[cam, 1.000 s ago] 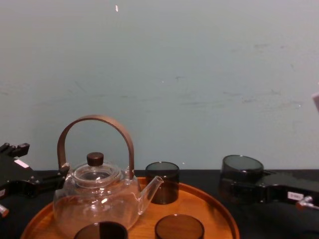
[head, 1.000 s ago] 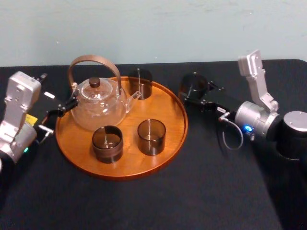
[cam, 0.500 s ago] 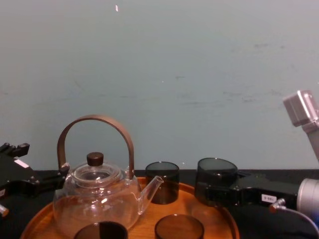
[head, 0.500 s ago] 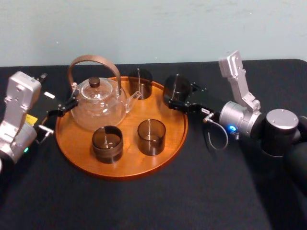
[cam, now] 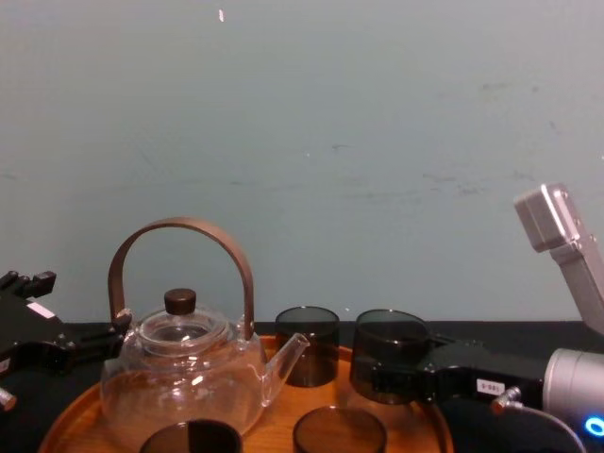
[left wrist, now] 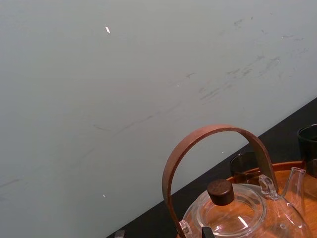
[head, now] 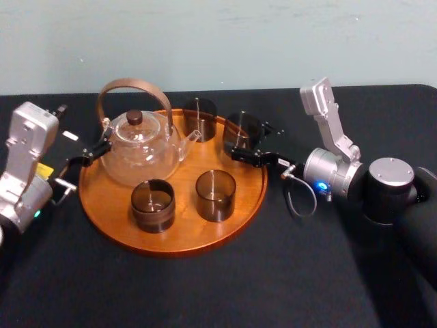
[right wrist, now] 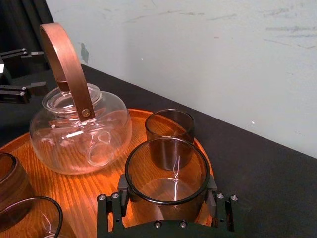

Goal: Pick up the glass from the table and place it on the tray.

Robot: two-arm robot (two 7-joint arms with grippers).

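My right gripper (head: 243, 139) is shut on a dark smoky glass (head: 242, 130), one finger on each side of it (right wrist: 122, 194). It holds the glass upright over the back right part of the round wooden tray (head: 184, 231), just inside the rim. I cannot tell whether the glass (right wrist: 166, 171) touches the wood. In the chest view the glass (cam: 387, 363) hangs beside another glass (cam: 307, 342). My left gripper (head: 87, 154) is held open above the tray's left edge, close to the teapot.
A glass teapot (head: 140, 143) with a brown arched handle fills the tray's back left. Three other dark glasses stand on the tray: one at the back (head: 200, 117) and two at the front (head: 216, 195) (head: 153, 205). Bare table lies in front and to the right.
My right gripper has carried the glass leftward, from over the table beside the tray to over the tray's back right. The left arm has stayed still.
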